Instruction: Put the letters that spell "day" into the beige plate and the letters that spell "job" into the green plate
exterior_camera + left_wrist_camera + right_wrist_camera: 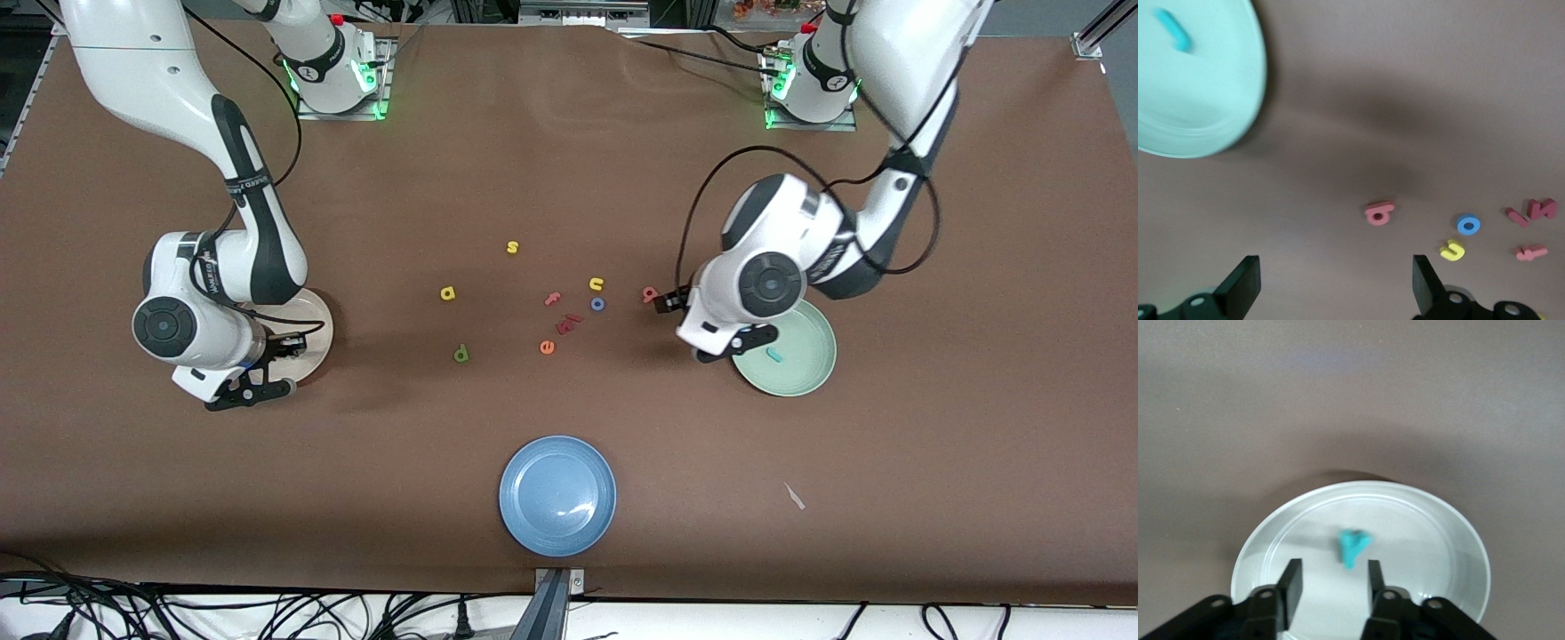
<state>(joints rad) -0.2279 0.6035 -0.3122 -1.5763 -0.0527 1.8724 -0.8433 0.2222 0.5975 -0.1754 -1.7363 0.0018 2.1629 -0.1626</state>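
Note:
The beige plate point(313, 331) lies at the right arm's end, partly under that arm. In the right wrist view the teal y point(1354, 547) rests in the beige plate point(1451, 540), just past my right gripper point(1331, 583), which is open and holds nothing. The green plate point(800, 356) holds the teal j point(774, 356). My left gripper point(733, 345) hangs over bare table beside that plate, wide open and empty point(1335, 287). The salmon b point(1379, 213) and blue o point(1468, 225) lie on the table ahead of it. The yellow a point(447, 292) and green d point(460, 354) lie mid-table.
A blue plate point(557, 495) sits near the table's front edge. Loose letters lie mid-table: yellow s point(512, 247), yellow u point(597, 284), pink f point(552, 299), orange e point(547, 347) and dark red pieces point(567, 323). A paper scrap point(794, 495) lies toward the left arm's end.

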